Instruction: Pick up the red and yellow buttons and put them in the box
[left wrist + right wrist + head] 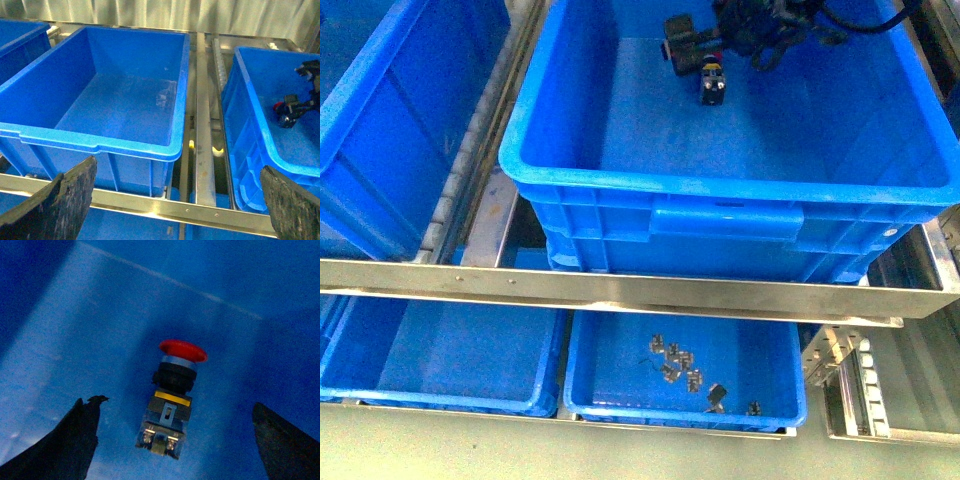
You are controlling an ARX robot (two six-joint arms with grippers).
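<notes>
The box (720, 190) is the large blue crate in the middle of the front view. On its floor lies one dark switch body with a red cap and a yellow band. My right gripper (760, 30) hangs open just above it. In the right wrist view a red-capped button (172, 395) lies on the blue floor between my open right gripper's (176, 404) fingers, untouched. My left gripper (175, 210) is open and empty in front of the rack. The box's edge (250, 115) and a red cap (278, 106) show there.
A second large blue crate (125, 105) stands left of the box. A metal rack rail (620, 285) runs across below the crates. Shallow blue trays sit underneath; one (620, 400) holds several small metal parts (680, 365).
</notes>
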